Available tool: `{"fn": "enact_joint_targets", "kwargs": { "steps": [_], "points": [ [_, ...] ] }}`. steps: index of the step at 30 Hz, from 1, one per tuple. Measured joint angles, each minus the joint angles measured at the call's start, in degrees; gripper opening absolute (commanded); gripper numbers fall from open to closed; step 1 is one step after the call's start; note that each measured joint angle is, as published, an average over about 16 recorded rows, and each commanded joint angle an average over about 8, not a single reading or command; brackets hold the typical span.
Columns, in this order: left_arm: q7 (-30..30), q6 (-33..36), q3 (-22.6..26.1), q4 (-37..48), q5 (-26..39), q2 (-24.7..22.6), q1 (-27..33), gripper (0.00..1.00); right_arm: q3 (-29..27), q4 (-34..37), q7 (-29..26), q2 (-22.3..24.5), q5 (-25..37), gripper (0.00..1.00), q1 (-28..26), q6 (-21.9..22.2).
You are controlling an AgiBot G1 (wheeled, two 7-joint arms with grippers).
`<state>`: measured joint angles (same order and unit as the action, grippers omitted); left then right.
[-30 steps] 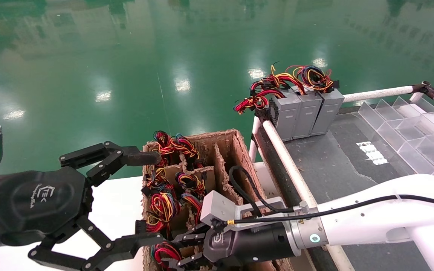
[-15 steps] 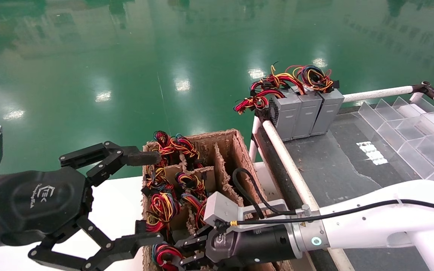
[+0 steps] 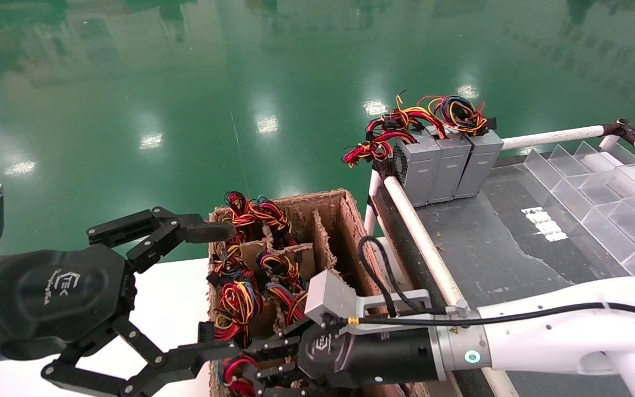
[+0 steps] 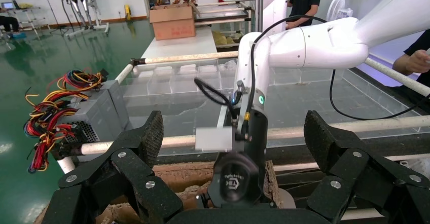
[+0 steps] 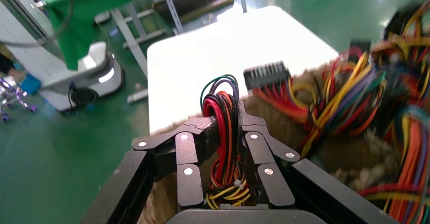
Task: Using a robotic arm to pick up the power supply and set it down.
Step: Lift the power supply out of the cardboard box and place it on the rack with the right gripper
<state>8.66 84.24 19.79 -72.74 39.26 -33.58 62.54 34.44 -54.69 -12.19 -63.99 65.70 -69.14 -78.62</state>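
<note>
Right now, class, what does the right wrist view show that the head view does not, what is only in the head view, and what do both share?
Only the right wrist view shows a green cloth.
Only the head view shows the left gripper, open beside the cardboard box, and three grey power supplies on the black table.
Both show the right gripper shut on a loop of wires, coloured wire bundles and the white table.

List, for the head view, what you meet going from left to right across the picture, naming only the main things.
Left gripper → cardboard box of wire bundles, with the right gripper shut on a wire bundle at its near end → row of grey power supplies on the black table → clear divider tray.
</note>
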Motion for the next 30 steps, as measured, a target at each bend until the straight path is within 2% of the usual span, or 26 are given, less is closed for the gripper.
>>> {"fn": "enact_joint_targets", "kwargs": {
  "steps": [18, 30],
  "points": [
    [-0.01, -0.01, 0.02, 0.0, -0.01, 0.01, 0.0, 1.0, -8.06, -7.81, -0.65, 6.15, -11.72, 0.0, 2.66, -0.01],
    [-0.01, -0.01, 0.03, 0.0, -0.02, 0.01, 0.01, 1.0, -13.39, -7.95, -1.6, 10.82, -16.89, 0.0, -0.56, 0.92]
  ]
}}
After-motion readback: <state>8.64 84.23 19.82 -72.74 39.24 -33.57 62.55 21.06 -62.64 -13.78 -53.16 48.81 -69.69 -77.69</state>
